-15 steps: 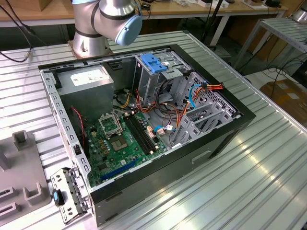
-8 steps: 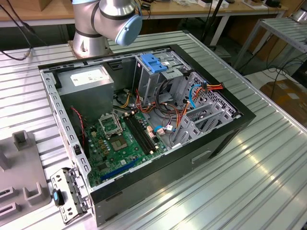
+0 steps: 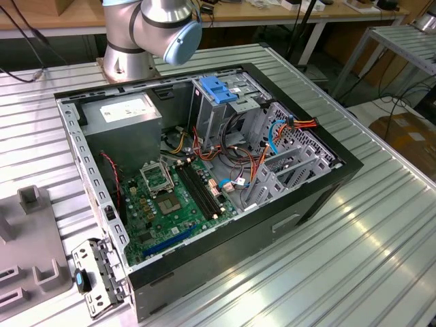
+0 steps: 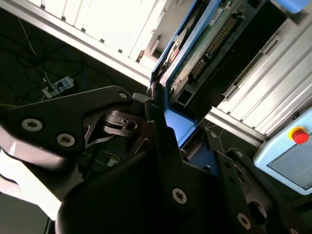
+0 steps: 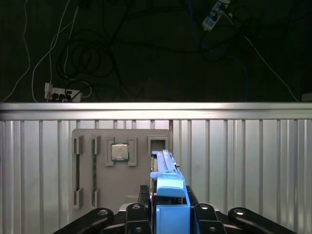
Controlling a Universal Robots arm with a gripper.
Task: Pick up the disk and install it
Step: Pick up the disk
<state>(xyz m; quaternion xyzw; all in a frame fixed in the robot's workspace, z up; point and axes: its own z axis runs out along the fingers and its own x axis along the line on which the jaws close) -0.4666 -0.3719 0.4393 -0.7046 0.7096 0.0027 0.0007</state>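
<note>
Blue-railed disk (image 5: 165, 163) (label hidden) — jaws clamp it.

- A grey parts tray (image 5: 131, 187) lies on the ribbed metal table (image 5: 243, 165), just beyond the gripper (image 5: 168, 207); a processor chip (image 5: 119, 152) sits in it.
- A power strip (image 5: 58, 92) lies on the dark floor (image 5: 146, 48), farther off.
</note>
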